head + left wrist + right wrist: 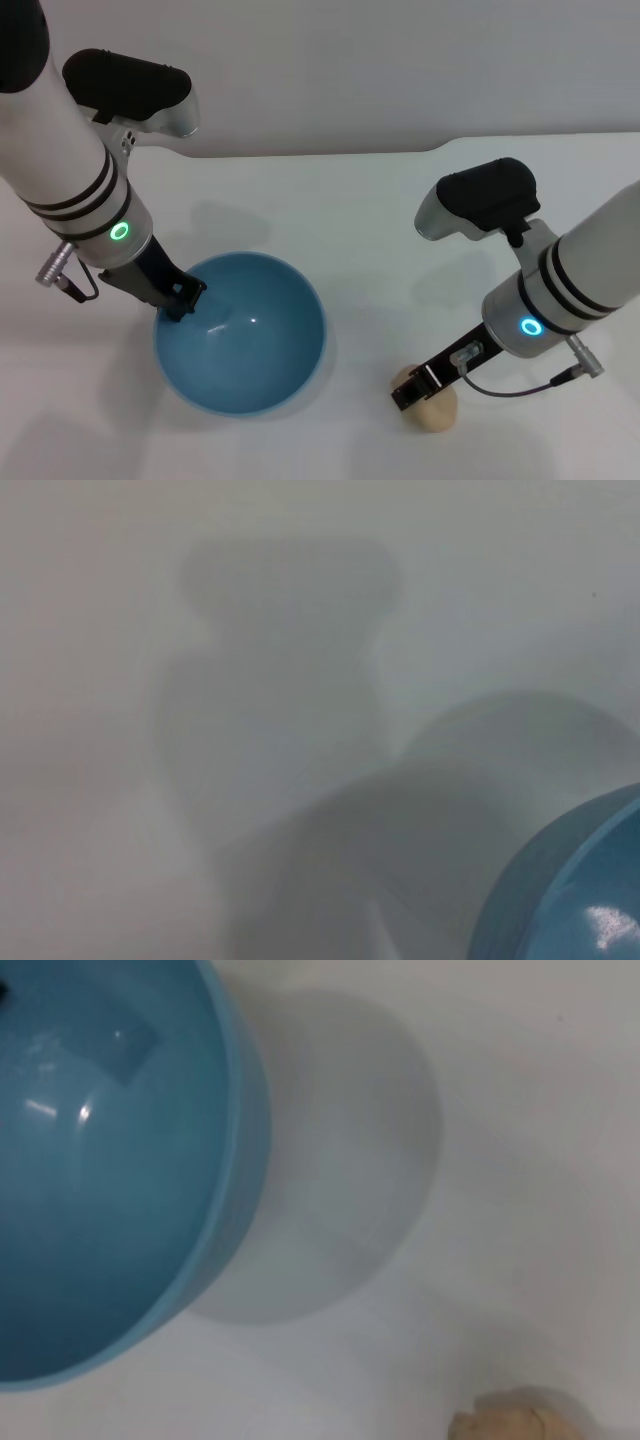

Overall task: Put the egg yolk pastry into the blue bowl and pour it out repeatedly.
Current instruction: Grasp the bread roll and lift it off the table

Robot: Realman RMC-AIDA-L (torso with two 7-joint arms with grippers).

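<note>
Blue bowl (240, 335): upright on white table (380, 200), left gripper (185, 297) pinching its left rim. Egg yolk pastry (430, 405): on table right of bowl, apart from it. Right gripper (412, 385): down at pastry, touching its top; finger spread cannot be told.

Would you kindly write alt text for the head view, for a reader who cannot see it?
An empty blue bowl sits on a white table, the left pincer at its rim. To its right, the right pincer is down at a tan egg yolk pastry lying on the table outside the bowl.
</note>
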